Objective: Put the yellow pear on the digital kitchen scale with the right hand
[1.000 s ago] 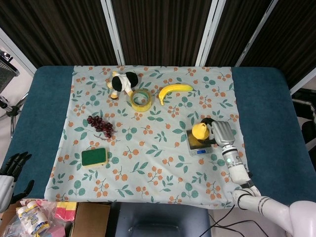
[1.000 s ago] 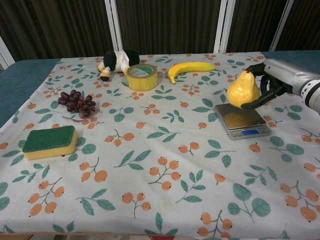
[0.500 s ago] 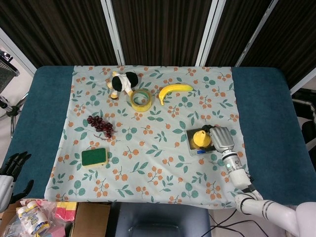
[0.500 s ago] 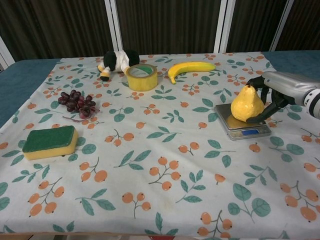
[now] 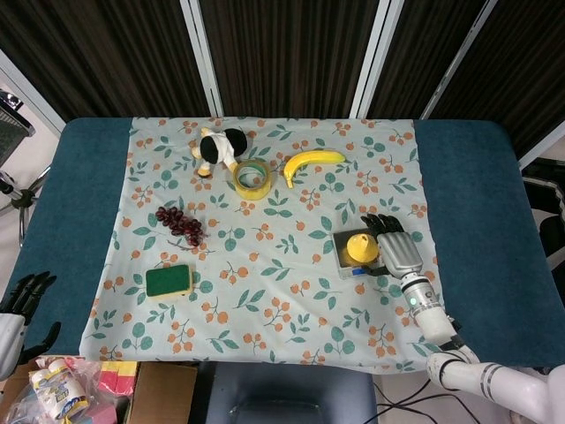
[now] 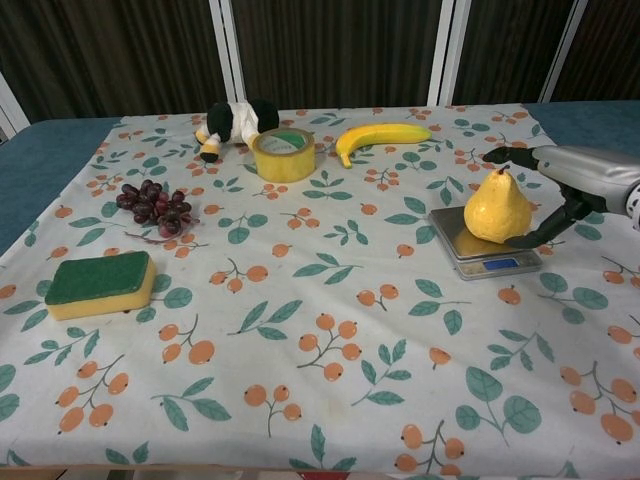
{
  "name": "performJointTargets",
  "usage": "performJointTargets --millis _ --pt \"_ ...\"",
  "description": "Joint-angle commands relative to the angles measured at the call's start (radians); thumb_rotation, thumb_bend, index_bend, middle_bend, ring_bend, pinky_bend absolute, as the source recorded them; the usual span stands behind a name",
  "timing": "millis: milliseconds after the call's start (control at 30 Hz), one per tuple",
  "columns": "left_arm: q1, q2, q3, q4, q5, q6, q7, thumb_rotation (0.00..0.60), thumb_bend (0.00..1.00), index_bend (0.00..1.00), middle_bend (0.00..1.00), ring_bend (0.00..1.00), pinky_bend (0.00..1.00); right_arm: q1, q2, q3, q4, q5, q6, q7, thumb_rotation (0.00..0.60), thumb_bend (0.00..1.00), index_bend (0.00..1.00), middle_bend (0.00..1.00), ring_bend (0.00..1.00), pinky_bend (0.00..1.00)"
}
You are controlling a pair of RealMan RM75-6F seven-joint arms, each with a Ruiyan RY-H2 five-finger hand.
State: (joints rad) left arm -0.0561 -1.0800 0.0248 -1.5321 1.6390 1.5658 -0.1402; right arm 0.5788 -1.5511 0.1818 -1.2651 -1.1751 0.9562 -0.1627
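The yellow pear (image 5: 360,248) (image 6: 497,207) stands upright on the platform of the small digital kitchen scale (image 5: 342,258) (image 6: 464,245) at the right of the floral cloth. My right hand (image 5: 399,250) (image 6: 572,176) is just to the right of it, fingers spread around the pear, with small gaps showing between the fingertips and the fruit. It holds nothing. My left hand (image 5: 24,294) hangs off the table's left edge at the bottom left of the head view, fingers apart and empty.
On the cloth lie a banana (image 6: 381,135), a tape roll (image 6: 283,154), a black-and-white plush toy (image 6: 232,120), dark grapes (image 6: 154,205) and a green-topped sponge (image 6: 99,283). Boxes and bags (image 5: 62,384) sit below the table's near-left corner.
The right hand brought the pear down onto the scale, then spread its fingers and let go. The pear now stands on its own. The left hand has stayed put.
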Motion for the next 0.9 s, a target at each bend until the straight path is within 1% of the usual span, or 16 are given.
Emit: performJointTargets --millis 33,133,233,333,400,467,567,633,700,767,900 --pt "-0.001 0.0 0.0 0.0 0.0 -0.001 0.0 0.6 0.38 0.13 0.1 0.08 0.34 -0.014 0.025 -0.009 -0.029 -0.023 0.018 0.021 0.6 0.29 0.08 0.11 0.0 0.12" --pt "0.001 -0.001 0.0 0.0 -0.001 0.001 0.002 0.6 0.38 0.13 0.1 0.08 0.34 -0.039 0.071 -0.02 -0.084 -0.051 0.052 0.051 0.6 0.24 0.03 0.07 0.0 0.09" --pt "0.003 -0.001 -0.001 0.001 -0.002 0.005 0.002 0.6 0.38 0.13 0.1 0.08 0.34 -0.081 0.124 -0.033 -0.147 -0.085 0.113 0.082 0.6 0.21 0.01 0.06 0.0 0.08" --pt "0.003 -0.005 -0.006 0.002 -0.009 0.006 0.009 0.6 0.38 0.13 0.1 0.08 0.34 -0.146 0.18 -0.053 -0.214 -0.128 0.221 0.093 0.6 0.21 0.0 0.05 0.0 0.08" --pt "0.004 -0.009 -0.01 0.001 -0.016 0.005 0.021 0.6 0.38 0.13 0.1 0.08 0.34 -0.206 0.207 -0.065 -0.249 -0.165 0.337 0.082 0.6 0.21 0.0 0.05 0.0 0.08" --pt "0.004 -0.01 -0.01 -0.001 -0.02 0.002 0.026 0.6 0.38 0.13 0.1 0.08 0.34 -0.252 0.21 -0.072 -0.248 -0.186 0.425 0.064 0.6 0.21 0.0 0.05 0.0 0.08" --pt "0.003 -0.009 -0.01 -0.005 -0.025 -0.005 0.035 0.6 0.38 0.13 0.1 0.08 0.34 -0.317 0.206 -0.073 -0.247 -0.166 0.517 0.023 0.6 0.21 0.01 0.05 0.0 0.08" --pt "0.004 -0.009 -0.009 -0.01 -0.028 -0.007 0.042 0.6 0.38 0.13 0.1 0.08 0.34 -0.344 0.211 -0.073 -0.255 -0.139 0.533 0.018 0.6 0.21 0.01 0.05 0.0 0.08" --pt "0.005 -0.009 -0.01 -0.013 -0.028 -0.005 0.048 0.6 0.38 0.13 0.1 0.08 0.34 -0.366 0.227 -0.068 -0.269 -0.108 0.529 0.038 0.6 0.21 0.01 0.05 0.0 0.08" --pt "0.004 -0.011 -0.013 -0.014 -0.034 -0.007 0.056 0.6 0.38 0.13 0.1 0.08 0.34 -0.377 0.239 -0.061 -0.268 -0.087 0.521 0.053 0.6 0.21 0.01 0.05 0.0 0.08" --pt "0.001 -0.013 -0.018 -0.021 -0.045 -0.017 0.069 0.6 0.38 0.13 0.1 0.08 0.34 -0.379 0.247 -0.053 -0.274 -0.068 0.499 0.036 0.6 0.21 0.01 0.04 0.0 0.08"
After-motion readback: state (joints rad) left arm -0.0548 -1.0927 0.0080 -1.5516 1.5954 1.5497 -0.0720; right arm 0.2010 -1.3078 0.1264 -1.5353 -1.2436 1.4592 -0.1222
